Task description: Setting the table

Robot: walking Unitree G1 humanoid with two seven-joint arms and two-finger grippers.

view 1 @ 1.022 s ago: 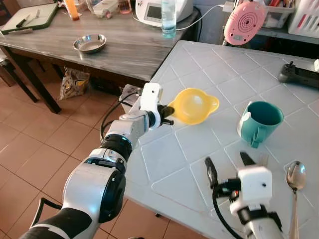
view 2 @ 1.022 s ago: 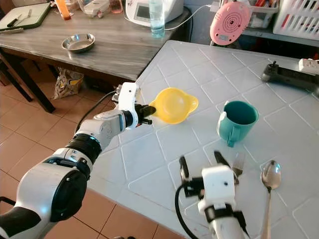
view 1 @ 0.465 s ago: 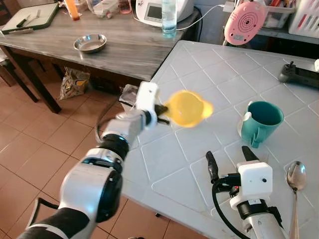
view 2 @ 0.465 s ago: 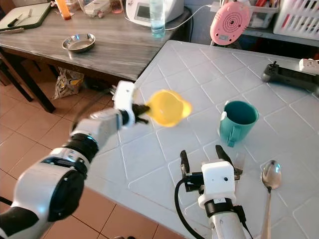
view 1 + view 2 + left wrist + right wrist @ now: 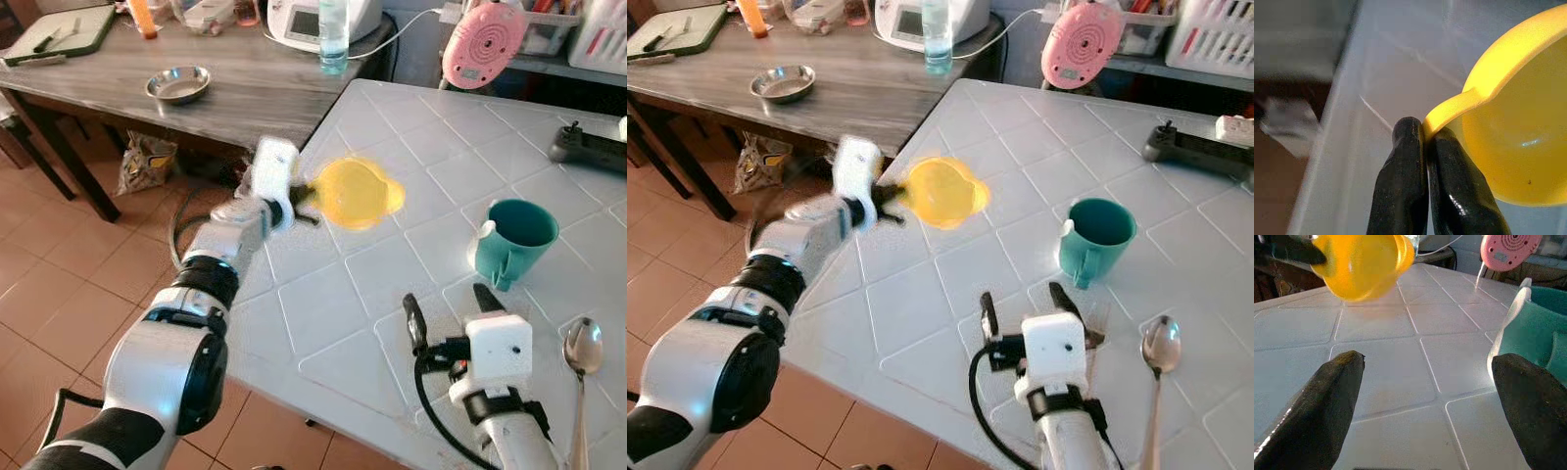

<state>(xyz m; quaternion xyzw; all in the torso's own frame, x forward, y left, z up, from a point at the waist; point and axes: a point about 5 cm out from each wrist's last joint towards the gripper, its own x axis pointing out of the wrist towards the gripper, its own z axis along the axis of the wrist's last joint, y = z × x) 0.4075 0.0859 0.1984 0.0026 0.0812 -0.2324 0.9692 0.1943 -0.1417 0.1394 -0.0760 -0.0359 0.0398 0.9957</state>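
Observation:
My left gripper is shut on the handle tab of a yellow bowl, holding it in the air above the left part of the white table. In the left wrist view the two black fingers pinch the yellow bowl's rim tab. My right gripper stands open low over the table's near edge, with nothing between its fingers. A teal mug stands to the right, and a metal spoon lies beside it.
A wooden table at the back left carries a steel bowl, a water bottle and an appliance. A pink round device and a black controller sit at the white table's far side. Tiled floor lies left.
My left gripper has lifted the yellow bowl and carried it up and to the left, blurred with motion. The right gripper stays about where it was.

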